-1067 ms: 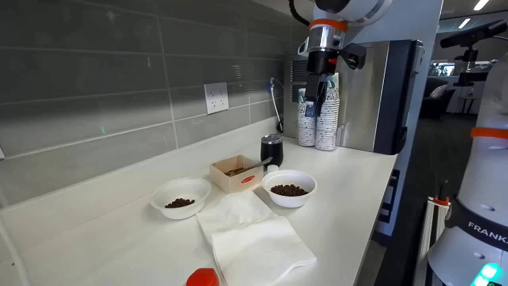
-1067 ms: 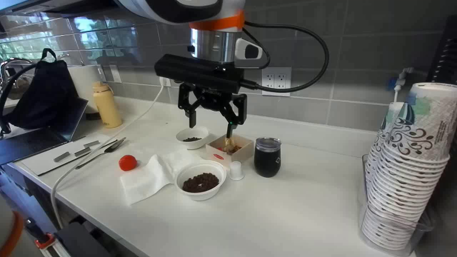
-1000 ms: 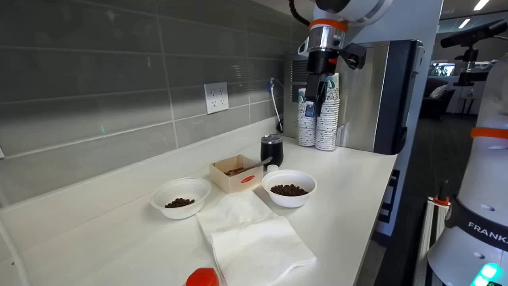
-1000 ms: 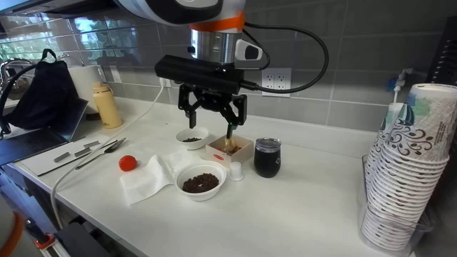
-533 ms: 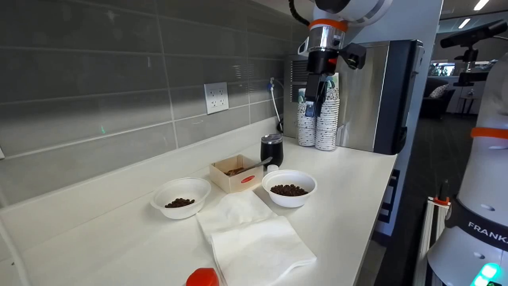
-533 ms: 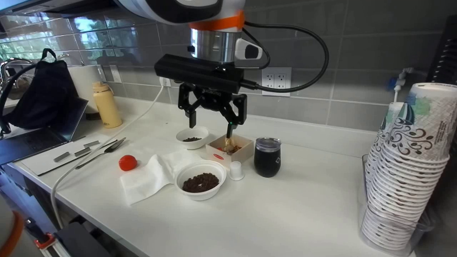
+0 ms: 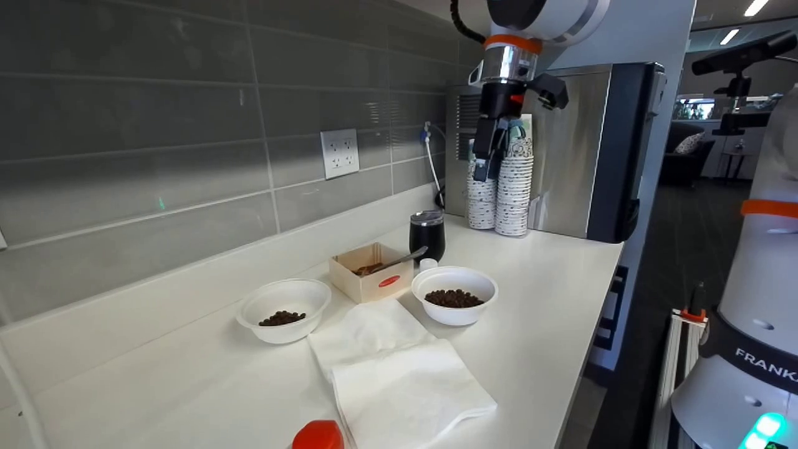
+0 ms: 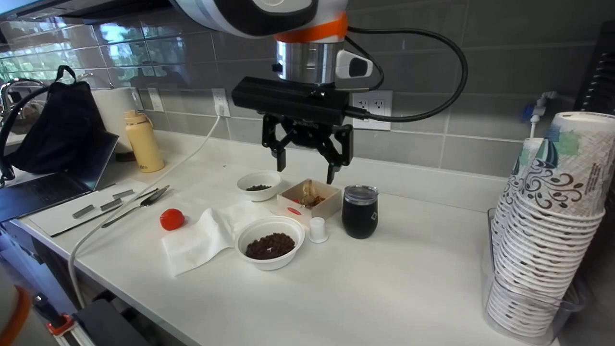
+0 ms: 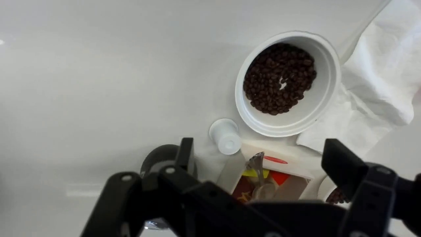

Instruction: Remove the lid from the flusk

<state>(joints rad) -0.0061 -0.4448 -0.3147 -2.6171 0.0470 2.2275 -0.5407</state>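
- The pincer (image 8: 305, 174) hung above the table (image 8: 408, 288), its two fingers (image 8: 331, 174) spread apart and holding nothing.
- The step seemed to be lining up over the lid (image 8: 361, 193), which sat on the black flask (image 8: 360, 218).
- Doing it well probably called for centring over the lid, sinking straight down clear of the box (image 8: 327, 206), gripping only the lid's rim, then lifting slowly so the flask would not follow.
- The flask stood upright nearer the table's back edge than its front, just beside the box.
- It was below the pincer and off toward the table's end edge, by the paper cups (image 8: 543, 254); in the wrist view one finger partly hid it.
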